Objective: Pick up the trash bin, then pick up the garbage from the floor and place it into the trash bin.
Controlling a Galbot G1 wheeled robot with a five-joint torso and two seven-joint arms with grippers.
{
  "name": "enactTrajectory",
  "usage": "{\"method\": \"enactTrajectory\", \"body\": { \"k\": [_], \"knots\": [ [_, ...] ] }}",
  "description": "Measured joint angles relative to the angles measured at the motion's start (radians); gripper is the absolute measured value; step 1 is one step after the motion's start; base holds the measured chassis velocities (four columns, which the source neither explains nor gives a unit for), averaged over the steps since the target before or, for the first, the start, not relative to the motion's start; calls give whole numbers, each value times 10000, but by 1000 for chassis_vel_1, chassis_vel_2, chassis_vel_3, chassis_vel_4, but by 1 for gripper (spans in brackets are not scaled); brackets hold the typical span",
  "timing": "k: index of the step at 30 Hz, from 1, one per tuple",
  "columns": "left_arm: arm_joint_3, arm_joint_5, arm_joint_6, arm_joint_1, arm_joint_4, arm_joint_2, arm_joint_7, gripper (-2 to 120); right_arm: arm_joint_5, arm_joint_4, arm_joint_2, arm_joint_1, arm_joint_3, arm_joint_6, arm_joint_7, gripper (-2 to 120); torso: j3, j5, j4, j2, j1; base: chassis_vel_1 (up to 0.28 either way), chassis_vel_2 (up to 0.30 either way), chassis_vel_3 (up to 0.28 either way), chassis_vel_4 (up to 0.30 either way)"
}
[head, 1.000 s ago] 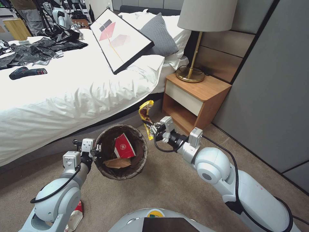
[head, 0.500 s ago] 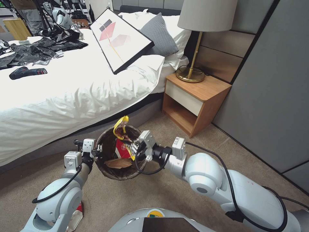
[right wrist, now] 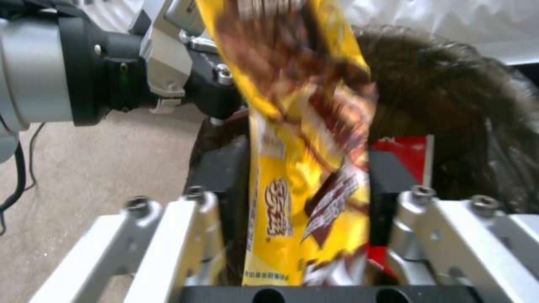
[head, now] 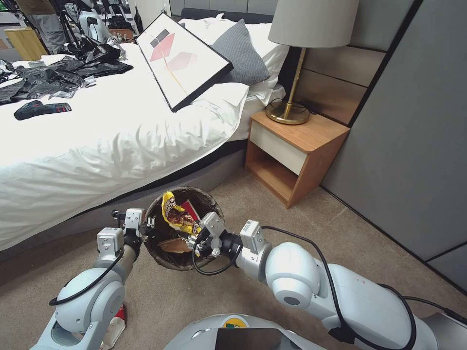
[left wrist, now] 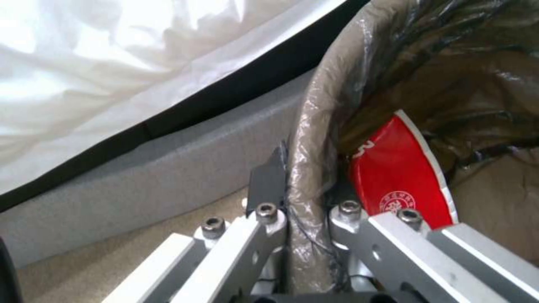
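Garbage, head view: yellow snack wrapper (head: 176,216) stands over the mouth of the trash bin (head: 163,245), long axis running up and away from the right gripper (head: 193,236), which is releasing its lower end.
Bin, head view: held off the carpet beside the bed by the left gripper (head: 146,226).
Left wrist view: fingers (left wrist: 268,179) pressed together on the bag-lined rim (left wrist: 310,139); red carton (left wrist: 401,179) inside.
Right wrist view: wrapper (right wrist: 303,168) sits between the narrowly parted fingers (right wrist: 227,176), bin interior (right wrist: 449,126) just beyond.

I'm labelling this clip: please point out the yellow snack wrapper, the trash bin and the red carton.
yellow snack wrapper (right wrist: 292,168): right wrist view, its printed middle.
trash bin (head: 160,245): head view, bag-covered near rim.
red carton (left wrist: 401,181): left wrist view, its red face.
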Motion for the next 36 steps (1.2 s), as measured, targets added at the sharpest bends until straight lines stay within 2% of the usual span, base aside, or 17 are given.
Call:
{"method": "enactTrajectory", "body": {
  "k": [2,4,6,7,10,11,13,16,23,25,28,31,32,34,36],
  "knots": [
    [0,-11,1,-6,2,15,0,3,-55,-70,70,34,-40,10,47,54,0,0,0,0,0,0,0,0,0],
    [-1,-15,1,-7,3,17,0,3,-72,-84,88,48,-52,26,90,57,0,0,0,0,0,0,0,0,0],
    [-3,-28,2,-22,14,22,0,3,-71,-124,170,156,-111,104,342,68,0,0,0,0,0,0,0,0,0],
    [-3,-28,2,-22,14,22,0,3,-71,-124,170,156,-111,104,342,68,0,0,0,0,0,0,0,0,0],
    [-3,-29,2,-45,35,13,0,3,-58,-174,189,199,-72,109,421,83,0,0,0,0,0,0,0,0,0],
    [-3,-29,2,-45,35,13,0,3,-58,-174,189,199,-72,109,421,83,0,0,0,0,0,0,0,0,0],
    [-3,-34,2,-54,39,11,0,3,-65,-177,187,160,36,122,436,93,0,1,0,0,0,0,0,0,0],
    [-3,-35,2,-60,50,12,1,3,-109,-170,172,93,91,161,480,99,0,1,0,0,0,0,0,0,0],
    [-12,-37,2,-59,52,3,2,3,-220,-136,169,-170,484,361,482,100,0,1,0,0,0,0,0,0,0],
    [-29,-27,2,-20,54,-26,-2,3,-374,-84,205,-457,1067,704,466,100,0,1,2,0,0,0,0,0,0],
    [-36,-24,2,4,59,-44,-16,3,-629,-91,215,-629,1324,1039,467,100,0,2,-1,0,0,0,0,0,0],
    [-62,-10,2,64,71,-105,-44,3,-1995,-356,135,-1116,2268,2420,483,100,0,2,0,0,0,0,0,0,0],
    [-62,-10,2,64,71,-105,-44,3,-1995,-356,135,-1116,2268,2420,483,100,0,2,0,0,0,0,0,0,0],
    [-78,-6,0,75,71,-130,-47,3,-3000,-781,151,-1435,2922,3281,543,100,0,1,0,0,0,0,0,0,0],
    [-85,-2,-1,76,72,-135,-45,3,-3320,-983,194,-1586,3272,3567,517,100,0,2,1,0,0,0,0,0,0]
  ]
}}
